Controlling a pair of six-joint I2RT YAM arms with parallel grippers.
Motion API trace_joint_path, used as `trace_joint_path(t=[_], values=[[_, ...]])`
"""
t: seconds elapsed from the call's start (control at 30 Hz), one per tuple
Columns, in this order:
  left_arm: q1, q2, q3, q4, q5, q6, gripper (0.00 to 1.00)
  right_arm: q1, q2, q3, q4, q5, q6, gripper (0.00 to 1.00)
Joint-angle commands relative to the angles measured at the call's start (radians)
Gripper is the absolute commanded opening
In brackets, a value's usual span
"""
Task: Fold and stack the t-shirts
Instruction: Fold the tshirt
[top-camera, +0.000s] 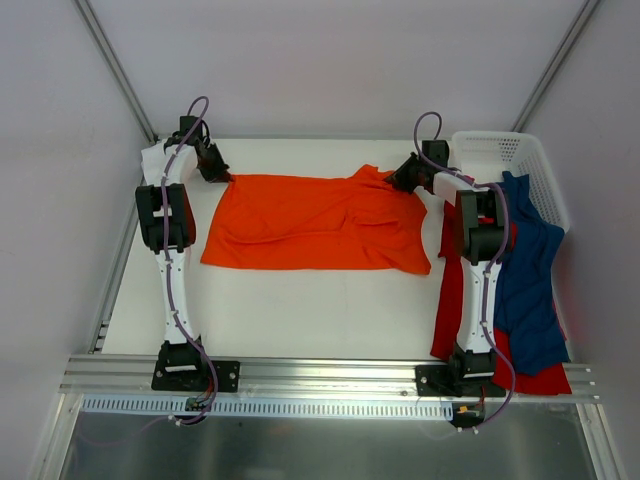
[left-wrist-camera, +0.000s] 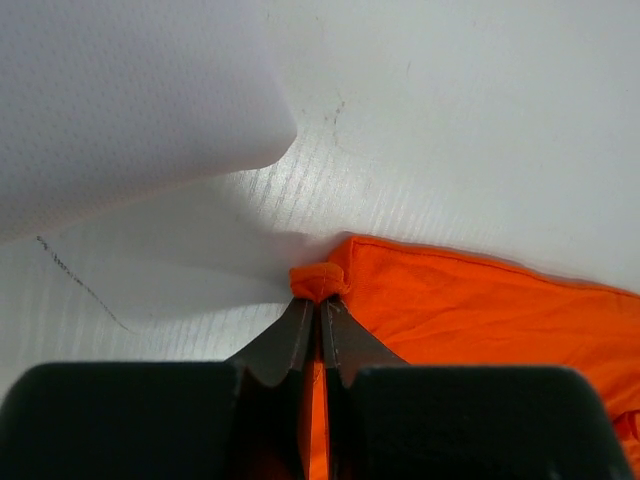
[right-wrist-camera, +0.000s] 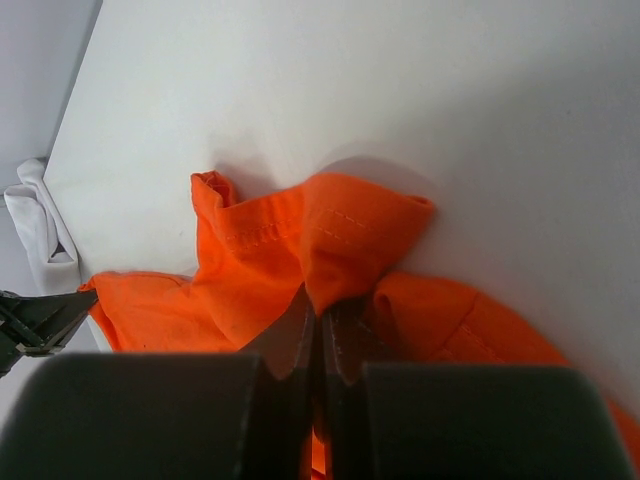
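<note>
The bright orange t-shirt (top-camera: 310, 222) lies spread across the middle of the table. My left gripper (top-camera: 218, 175) is shut on its far left corner; in the left wrist view the jaws (left-wrist-camera: 320, 300) pinch a small rolled bit of orange hem (left-wrist-camera: 318, 280). My right gripper (top-camera: 404, 177) is shut on the shirt's far right edge; in the right wrist view the jaws (right-wrist-camera: 325, 315) pinch a bunched orange fold (right-wrist-camera: 340, 240). A dark blue t-shirt (top-camera: 530, 280) lies over a red t-shirt (top-camera: 452, 290) at the right. A folded white t-shirt lies at the table's far left corner.
A white perforated plastic basket (top-camera: 505, 155) stands at the far right corner, the blue shirt draped against its side. The table's white surface (top-camera: 300, 310) shows in front of the orange shirt. Grey walls enclose the table.
</note>
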Motion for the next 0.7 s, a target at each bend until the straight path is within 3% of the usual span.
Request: trace_joint_path(t=[0.0,0.33,0.67], values=[[0.012,-0.015,0.031,-0.033,0.001,0.04,0.0,-0.01,-0.06,0.003,0.031,-0.015,0.002,0.0],[0.012,-0.062,0.033,-0.024,-0.088,0.098,0.0,-0.015,-0.065,0.092,-0.095,-0.012,-0.057,0.0],[0.012,-0.251,-0.175,0.113,-0.09,0.072,0.0,-0.01,-0.168,0.097,-0.179,-0.014,-0.112,0.0]])
